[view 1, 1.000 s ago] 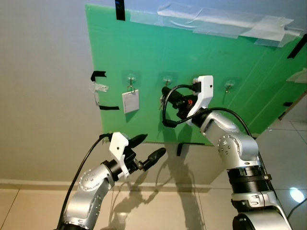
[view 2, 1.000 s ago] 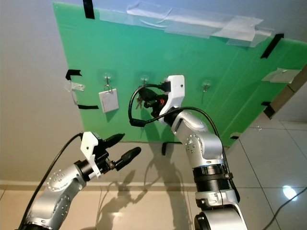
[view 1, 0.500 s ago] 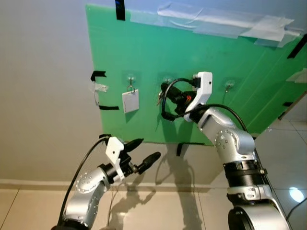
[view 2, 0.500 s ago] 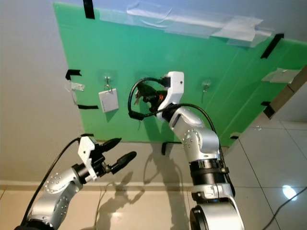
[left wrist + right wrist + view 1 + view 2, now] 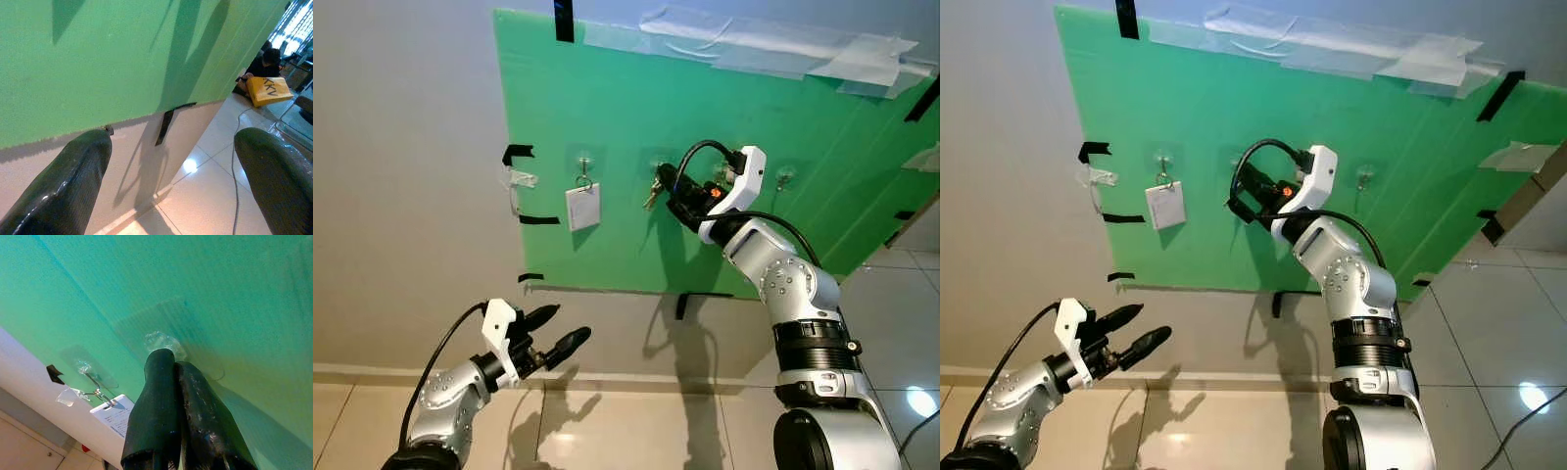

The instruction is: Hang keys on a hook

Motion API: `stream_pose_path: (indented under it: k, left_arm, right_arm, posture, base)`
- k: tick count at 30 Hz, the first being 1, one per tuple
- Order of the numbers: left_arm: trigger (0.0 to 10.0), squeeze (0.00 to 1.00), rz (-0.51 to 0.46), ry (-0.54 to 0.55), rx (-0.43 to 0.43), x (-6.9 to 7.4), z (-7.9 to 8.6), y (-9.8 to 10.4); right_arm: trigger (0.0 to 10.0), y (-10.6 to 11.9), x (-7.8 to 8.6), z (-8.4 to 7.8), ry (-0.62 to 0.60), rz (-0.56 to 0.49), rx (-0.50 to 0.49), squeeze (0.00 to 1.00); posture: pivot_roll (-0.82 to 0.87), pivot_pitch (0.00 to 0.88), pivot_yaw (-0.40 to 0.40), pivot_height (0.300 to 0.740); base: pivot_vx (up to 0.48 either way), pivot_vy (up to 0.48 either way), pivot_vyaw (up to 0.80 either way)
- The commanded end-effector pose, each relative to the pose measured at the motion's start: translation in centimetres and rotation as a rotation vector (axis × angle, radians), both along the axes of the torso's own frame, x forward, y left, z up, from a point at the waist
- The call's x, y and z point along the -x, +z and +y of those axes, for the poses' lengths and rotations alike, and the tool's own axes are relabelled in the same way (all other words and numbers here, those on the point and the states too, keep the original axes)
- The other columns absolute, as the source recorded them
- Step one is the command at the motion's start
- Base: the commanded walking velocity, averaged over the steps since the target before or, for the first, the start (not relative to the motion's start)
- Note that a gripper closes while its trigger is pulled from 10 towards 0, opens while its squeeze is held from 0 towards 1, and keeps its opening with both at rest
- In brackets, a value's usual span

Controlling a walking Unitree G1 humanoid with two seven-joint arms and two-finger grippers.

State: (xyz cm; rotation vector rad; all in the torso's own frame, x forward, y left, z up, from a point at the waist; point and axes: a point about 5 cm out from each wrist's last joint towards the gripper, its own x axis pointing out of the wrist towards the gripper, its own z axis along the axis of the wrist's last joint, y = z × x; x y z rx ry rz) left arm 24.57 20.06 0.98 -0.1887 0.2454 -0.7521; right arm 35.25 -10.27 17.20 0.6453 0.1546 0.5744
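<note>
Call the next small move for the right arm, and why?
Probably lower the right gripper slightly so the keys' ring settles over the hook, then open. Its fingers are shut, tips at that hook on the green board, and the keys dangle just beside them.

Grey wall (image 5: 401, 176), taped green board (image 5: 626, 117), glossy tiled floor (image 5: 636, 431)

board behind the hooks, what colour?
Green board, clearest in the left eye view.
</note>
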Motion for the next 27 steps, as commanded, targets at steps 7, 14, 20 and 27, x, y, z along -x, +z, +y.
stream_pose_path:
  k: [7, 14, 20, 27]
  left_arm:
    - [10.0, 0.00, 0.000, 0.004, -0.009, -0.3, 0.9, 0.0]
    - [10.0, 0.00, -0.181, 0.132, -0.031, -2.1, 0.2, 1.7]
    - [10.0, 0.00, -0.296, 0.136, 0.059, -3.1, -6.2, 2.6]
    - [10.0, 0.00, -0.322, 0.216, 0.133, -4.6, -6.9, 3.9]
  right_arm:
    - [10.0, 0.3, -0.1, -0.3, -0.008, 0.019, -0.033, 0.00]
    - [10.0, -0.6, -0.2, -0.3, 0.002, 0.092, -0.088, 0.00]
    - [10.0, -0.9, -0.4, 0.0, 0.014, 0.115, -0.095, 0.00]
    - [10.0, -1.4, -0.5, -0.2, -0.001, 0.163, -0.137, 0.00]
  posture:
    - [0.06, 0.000, -0.101, 0.740]
    - [0.07, 0.000, -0.118, 0.740]
    - [0.07, 0.000, -0.122, 0.740]
    - [0.06, 0.000, -0.126, 0.740]
  base:
    - [0.000, 0.000, 0.00]
    - [0.000, 0.000, 0.00]
    - [0.000, 0.000, 0.00]
    - [0.000, 0.000, 0.00]
